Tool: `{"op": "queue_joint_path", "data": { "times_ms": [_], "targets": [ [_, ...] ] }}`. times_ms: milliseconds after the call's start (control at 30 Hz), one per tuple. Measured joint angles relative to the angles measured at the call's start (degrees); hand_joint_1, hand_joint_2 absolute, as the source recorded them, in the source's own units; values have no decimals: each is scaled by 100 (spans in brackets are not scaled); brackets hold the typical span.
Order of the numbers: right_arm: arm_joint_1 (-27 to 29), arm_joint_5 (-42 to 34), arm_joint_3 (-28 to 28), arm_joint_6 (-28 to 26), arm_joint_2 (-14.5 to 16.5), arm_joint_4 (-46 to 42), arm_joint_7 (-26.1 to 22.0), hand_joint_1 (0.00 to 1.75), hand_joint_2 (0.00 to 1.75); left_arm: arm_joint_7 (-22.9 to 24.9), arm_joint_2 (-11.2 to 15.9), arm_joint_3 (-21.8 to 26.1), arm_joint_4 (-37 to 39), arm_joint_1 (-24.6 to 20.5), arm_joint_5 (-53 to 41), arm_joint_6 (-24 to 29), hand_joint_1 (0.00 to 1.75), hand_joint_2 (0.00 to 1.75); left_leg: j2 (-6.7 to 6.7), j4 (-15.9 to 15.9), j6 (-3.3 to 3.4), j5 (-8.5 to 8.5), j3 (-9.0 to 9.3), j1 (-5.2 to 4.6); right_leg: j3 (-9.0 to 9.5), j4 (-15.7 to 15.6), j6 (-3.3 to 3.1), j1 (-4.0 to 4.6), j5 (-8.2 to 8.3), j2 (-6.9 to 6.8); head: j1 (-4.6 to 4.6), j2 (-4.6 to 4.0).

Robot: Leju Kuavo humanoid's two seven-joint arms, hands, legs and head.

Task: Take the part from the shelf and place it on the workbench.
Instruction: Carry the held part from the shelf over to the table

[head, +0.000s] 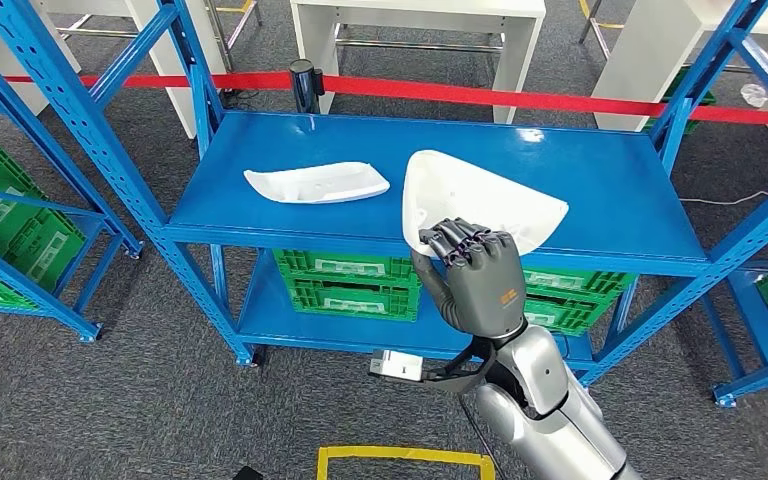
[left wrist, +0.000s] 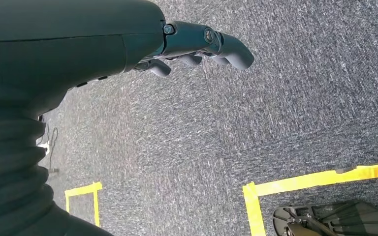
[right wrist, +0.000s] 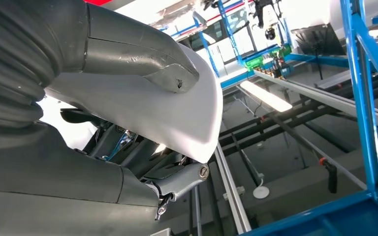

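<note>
- You are looking at the white part (head: pixel 480 205) tilting up over the front edge of the blue shelf (head: pixel 600 175), near the shelf's right half.
- Your right hand (head: pixel 475 275) is gripping it at its lower edge, fingers (head: pixel 457 240) curling over the rim; in the right wrist view the thumb (right wrist: pixel 142 59) is pressing on the part's white face (right wrist: pixel 177 118).
- A second white part (head: pixel 317 183) is lying flat on the shelf, left of the held one and apart from it.
- Green crates (head: pixel 348 283) are sitting on the shelf's lower level.
- Your left hand (left wrist: pixel 197 46) is hanging over grey carpet (left wrist: pixel 275 113), fingers loosely spread, holding nothing.
</note>
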Motion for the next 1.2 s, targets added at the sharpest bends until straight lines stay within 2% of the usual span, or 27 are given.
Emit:
{"op": "queue_joint_path", "data": {
  "times_ms": [633, 767, 800, 833, 867, 967, 1000, 1033, 1067, 1133, 1167, 1200],
  "targets": [
    [262, 226, 6, -7, -111, -172, 73, 168, 175, -252, -4, 126, -9, -13, 105, -151, 0, 175, 1, 4, 3, -4, -3, -3, 0, -5, 2, -2, 1, 1, -1, 0],
    [321, 267, 5, -29, -121, -198, 81, 168, 175, -258, 0, 165, -20, -12, 135, -154, 0, 175, 8, 5, 82, -46, 3, -42, 21, -45, 76, -38, 4, -2, -3, 0],
    [331, 274, 3, -36, -125, -213, 82, 168, 175, -260, -2, 171, -22, -11, 137, -154, 0, 175, 17, -31, 98, -21, 27, -27, 32, -36, 90, -43, -7, -1, -2, 0],
    [334, 280, 1, -46, -128, -230, 82, 168, 175, -260, -4, 175, -23, -12, 137, -153, 0, 175, 25, -75, 116, 7, 57, -11, 22, 19, 99, -42, -63, -2, 1, 0],
    [335, 284, -2, -55, -135, -245, 82, 168, 175, -260, -5, 178, -27, -14, 137, -150, 0, 175, 35, -118, 137, 38, 85, 6, -32, 174, 106, -40, -186, -1, 5, 0],
    [368, 292, -7, -66, -171, -261, 87, 168, 175, -258, -5, 186, -37, -25, 122, -139, 0, 175, 53, -148, 168, 70, 91, 17, -463, 1178, 115, -39, -769, 0, 20, 0],
    [391, 296, -8, -66, -187, -261, 93, 168, 175, -257, -5, 187, -39, -24, 111, -134, 0, 175, 53, -140, 165, 71, 77, 17, -574, 1438, 122, -43, -855, 0, 20, 0],
    [411, 303, -10, -66, -201, -261, 101, 168, 175, -257, -5, 188, -39, -22, 99, -130, 0, 175, 54, -127, 159, 73, 60, 21, -596, 1509, 128, -50, -829, -1, 21, 0],
    [422, 311, -14, -66, -211, -262, 109, 168, 175, -256, -7, 188, -39, -22, 87, -125, 0, 175, 54, -106, 146, 74, 40, 28, -503, 1350, 134, -61, -697, -2, 22, 0],
    [430, 335, -26, -68, -219, -266, 125, 168, 175, -256, -10, 189, -43, -30, 71, -110, 0, 175, 46, -43, 90, 73, -5, 45, -102, 633, 147, -83, -374, -6, 23, 0],
    [439, 350, -34, -71, -220, -271, 131, 168, 175, -256, -11, 189, -45, -34, 63, -102, 0, 175, 37, -13, 46, 73, -24, 48, 46, 355, 135, -79, -246, 3, 25, 0],
    [448, 364, -44, -74, -221, -278, 139, 168, 175, -256, -11, 189, -49, -39, 56, -95, 0, 175, 27, 17, -2, 78, -38, 44, 125, 190, 107, -72, -196, 13, 27, 0]
  ]
}}
